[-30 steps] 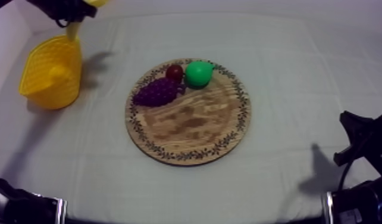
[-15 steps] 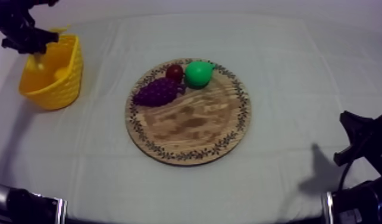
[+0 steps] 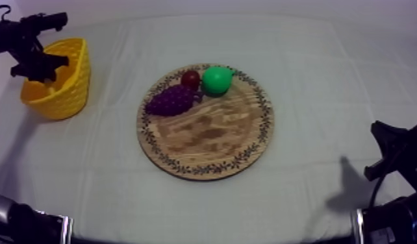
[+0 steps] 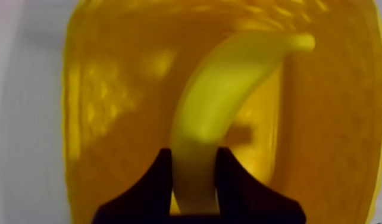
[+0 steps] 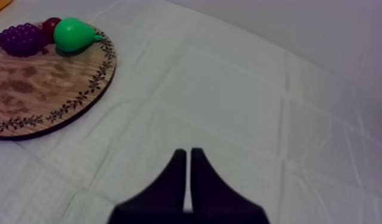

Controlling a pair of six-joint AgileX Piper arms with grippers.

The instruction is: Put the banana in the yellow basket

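Your left gripper (image 4: 194, 158) pinches the one yellow toy banana (image 4: 229, 101) down inside the one yellow plastic basket (image 3: 68, 97). The basket stands near the far left edge of the grey-white cloth (image 3: 328, 78), with bare cloth between it and the round wooden board with a patterned rim (image 3: 211, 139), and wider bare cloth beyond the board toward your right gripper (image 5: 189, 179), its fingers pressed together. The board carries three fruits at its far side: one purple bunch of grapes (image 3: 170, 100), one small red fruit (image 3: 190, 79), one green pear (image 3: 217, 80). A second ago the banana hung above the basket's far rim; board, fruits and right arm are unchanged.
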